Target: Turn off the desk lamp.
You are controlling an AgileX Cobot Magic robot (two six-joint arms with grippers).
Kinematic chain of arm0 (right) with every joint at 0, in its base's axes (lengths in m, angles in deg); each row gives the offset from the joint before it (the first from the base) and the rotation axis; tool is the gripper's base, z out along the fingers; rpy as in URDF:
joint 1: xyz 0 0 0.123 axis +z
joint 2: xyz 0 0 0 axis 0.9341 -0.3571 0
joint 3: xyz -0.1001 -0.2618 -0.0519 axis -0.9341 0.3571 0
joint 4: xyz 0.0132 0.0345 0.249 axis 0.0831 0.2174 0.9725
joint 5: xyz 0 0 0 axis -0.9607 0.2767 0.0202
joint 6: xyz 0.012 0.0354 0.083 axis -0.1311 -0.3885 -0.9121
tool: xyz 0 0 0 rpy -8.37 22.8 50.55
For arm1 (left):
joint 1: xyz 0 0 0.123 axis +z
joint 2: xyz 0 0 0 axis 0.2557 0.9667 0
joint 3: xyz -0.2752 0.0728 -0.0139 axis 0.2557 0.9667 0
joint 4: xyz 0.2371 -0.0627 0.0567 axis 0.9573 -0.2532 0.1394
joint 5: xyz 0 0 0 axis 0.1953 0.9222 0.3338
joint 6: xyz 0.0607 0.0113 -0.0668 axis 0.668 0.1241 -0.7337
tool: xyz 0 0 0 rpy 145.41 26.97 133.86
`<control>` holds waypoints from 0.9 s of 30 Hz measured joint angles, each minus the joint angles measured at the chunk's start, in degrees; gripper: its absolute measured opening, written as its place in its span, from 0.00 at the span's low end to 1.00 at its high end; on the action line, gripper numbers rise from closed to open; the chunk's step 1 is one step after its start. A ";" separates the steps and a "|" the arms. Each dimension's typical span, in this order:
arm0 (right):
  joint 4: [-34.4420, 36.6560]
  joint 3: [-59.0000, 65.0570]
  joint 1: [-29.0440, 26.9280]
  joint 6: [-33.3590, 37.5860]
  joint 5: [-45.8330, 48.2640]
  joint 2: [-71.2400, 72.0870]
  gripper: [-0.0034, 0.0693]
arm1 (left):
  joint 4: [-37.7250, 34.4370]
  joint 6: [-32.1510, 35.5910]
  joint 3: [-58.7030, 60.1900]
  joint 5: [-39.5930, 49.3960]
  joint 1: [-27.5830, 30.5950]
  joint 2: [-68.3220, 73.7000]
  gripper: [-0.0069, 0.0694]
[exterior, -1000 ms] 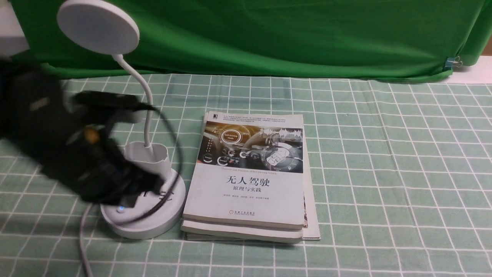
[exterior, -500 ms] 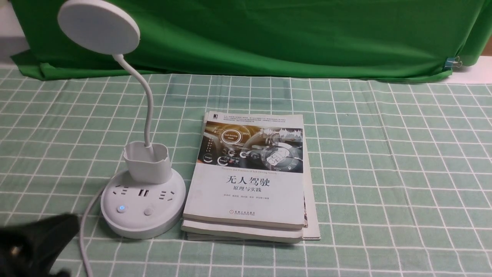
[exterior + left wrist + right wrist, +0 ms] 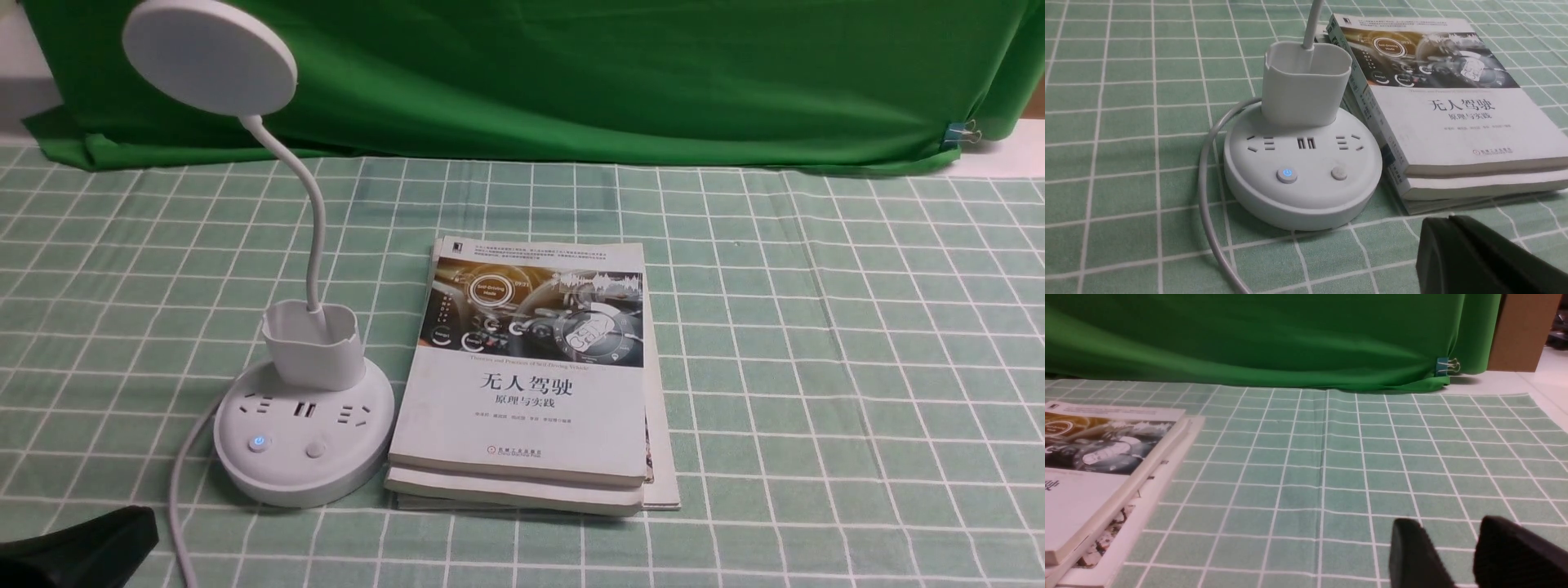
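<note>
The white desk lamp stands at the left of the table, its disc head high on a bendy neck and unlit. Its round base shows sockets and two buttons; the blue-lit button glows and a plain round button sits beside it. My left gripper is shut and empty, low in front of the base and apart from it; in the front view only a dark tip shows at the lower left corner. My right gripper is open and empty over bare cloth.
A stack of books lies touching the lamp base on its right. The lamp's white cable runs off the front edge. A green backdrop hangs behind the checked green tablecloth.
My left arm has pulled back from over the lamp base toward the lower left corner, uncovering the base. The lamp, the books and the right arm's view have not moved.
</note>
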 joint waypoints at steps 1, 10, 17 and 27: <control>0.00 0.00 0.00 0.00 0.00 0.00 0.38 | 0.00 0.00 0.00 0.05 0.00 0.00 0.09; 0.00 0.00 0.00 0.00 0.00 0.00 0.38 | 0.63 1.07 5.07 -7.77 8.34 -7.45 0.09; 0.00 0.00 0.00 0.00 0.00 0.00 0.38 | -0.06 0.81 12.00 -8.17 21.48 -17.19 0.09; 0.00 0.00 0.00 0.00 0.00 0.00 0.38 | -2.06 -0.90 12.61 -4.62 23.03 -18.09 0.09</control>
